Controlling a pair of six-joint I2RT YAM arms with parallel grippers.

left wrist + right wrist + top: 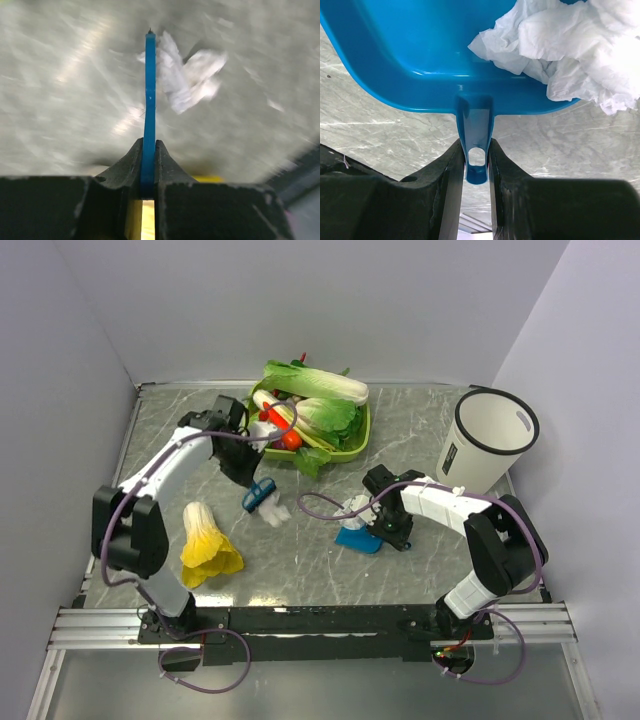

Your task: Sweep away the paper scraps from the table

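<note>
My left gripper [250, 483] is shut on a blue brush [258, 495], seen edge-on in the left wrist view [149, 95]. A white paper scrap [276, 511] lies on the grey-green table [300, 565] just right of the brush; it also shows blurred in the left wrist view [192, 80]. My right gripper [384, 528] is shut on the handle [477, 135] of a blue dustpan [358, 537]. More crumpled paper scraps [570, 45] sit in the dustpan, white in the top view [356, 507].
A green tray [352, 448] of cabbages and red vegetables stands at the back centre. A white bin [485, 440] stands at the back right. A yellow-and-white leafy vegetable [206, 543] lies at the front left. A metal rail [320, 625] edges the table's near side.
</note>
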